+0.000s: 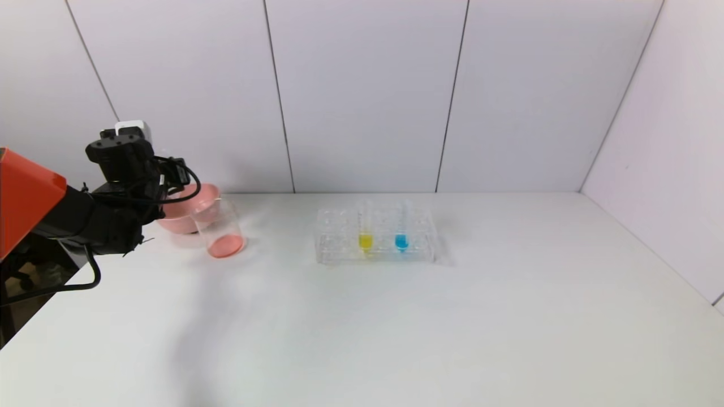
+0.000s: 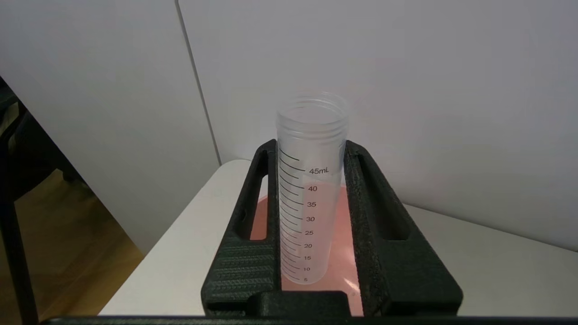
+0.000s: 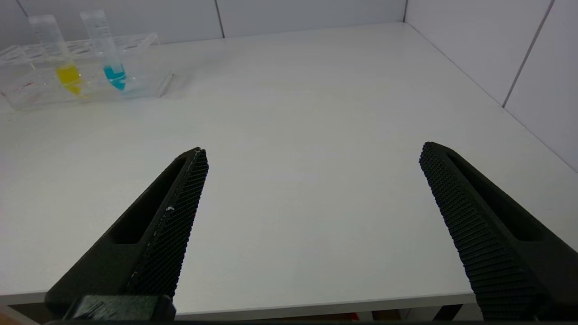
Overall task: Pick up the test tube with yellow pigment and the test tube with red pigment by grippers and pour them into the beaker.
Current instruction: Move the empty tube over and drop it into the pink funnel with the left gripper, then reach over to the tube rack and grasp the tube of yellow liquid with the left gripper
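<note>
My left gripper (image 2: 311, 146) is at the table's far left (image 1: 164, 181), shut on a clear graduated test tube (image 2: 311, 180) with no liquid showing in it. It holds the tube over the pink bowl (image 2: 259, 216). The beaker (image 1: 220, 229) stands just right of the bowl with pinkish-red liquid in its bottom. The test tube with yellow pigment (image 1: 365, 229) (image 3: 63, 63) stands upright in the clear rack (image 1: 339, 249). My right gripper (image 3: 314, 151) is open above the table's near edge, with nothing between its fingers.
A tube with blue liquid (image 1: 401, 232) (image 3: 108, 54) stands in the rack beside the yellow one. The pink bowl (image 1: 206, 195) sits by the back wall. The table's left edge (image 2: 149, 271) drops off close to the bowl.
</note>
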